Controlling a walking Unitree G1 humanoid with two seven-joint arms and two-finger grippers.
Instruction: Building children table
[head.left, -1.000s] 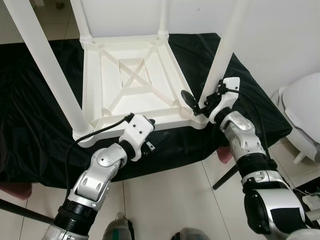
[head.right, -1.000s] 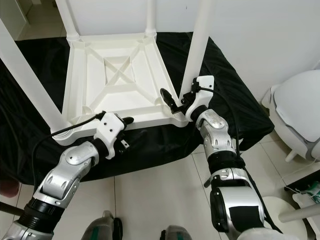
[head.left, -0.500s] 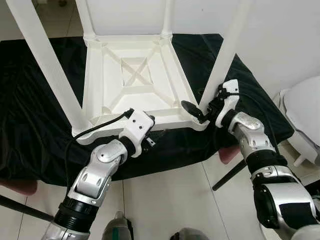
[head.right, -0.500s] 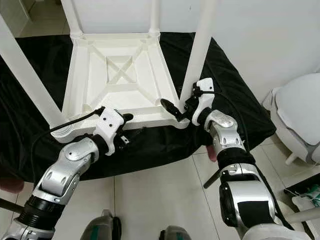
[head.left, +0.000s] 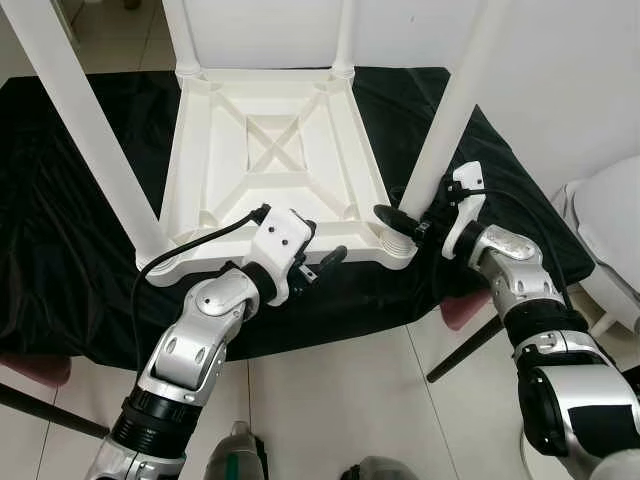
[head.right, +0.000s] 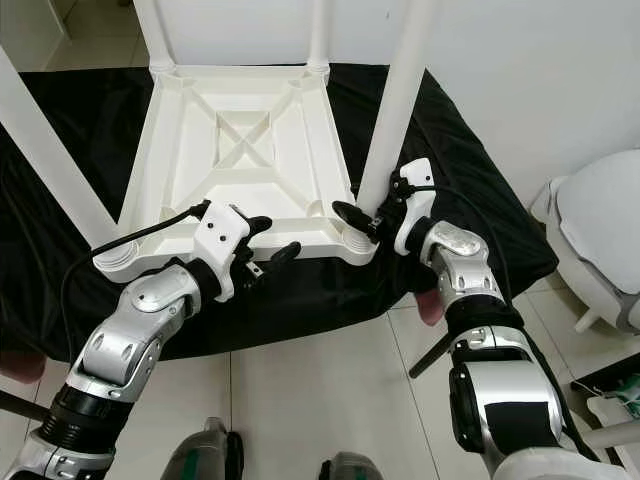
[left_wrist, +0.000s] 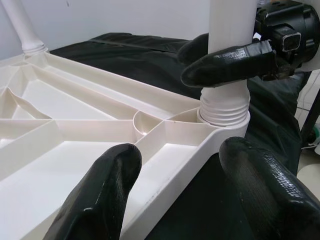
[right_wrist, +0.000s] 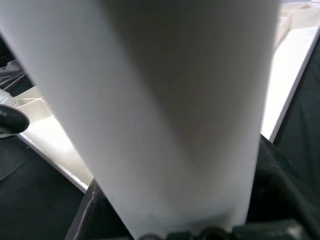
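Lying upside down on the black cloth (head.left: 60, 250), the white tabletop (head.left: 270, 160) has four legs rising from its corner sockets, so the build looks close to done. The landmark is the near right corner socket (left_wrist: 223, 112), the threaded collar on the robot's right side.

The near right leg (head.left: 455, 110) stands in that socket, its long axis running up and slightly away from the robot. The right gripper (head.left: 410, 222) is the nearer arm: it sits at the leg's base just above the collar, one finger (left_wrist: 227, 62) wrapped across the front of the leg, clamped around it.

The left gripper (head.left: 312, 262) is at the tabletop's near rim, to the left of the socket. Its two fingers (left_wrist: 97, 200) are spread wide, straddling the rim without clasping it.

Judgement: the coming move turns on the leg staying in line with its socket; a tilt could bind the thread.
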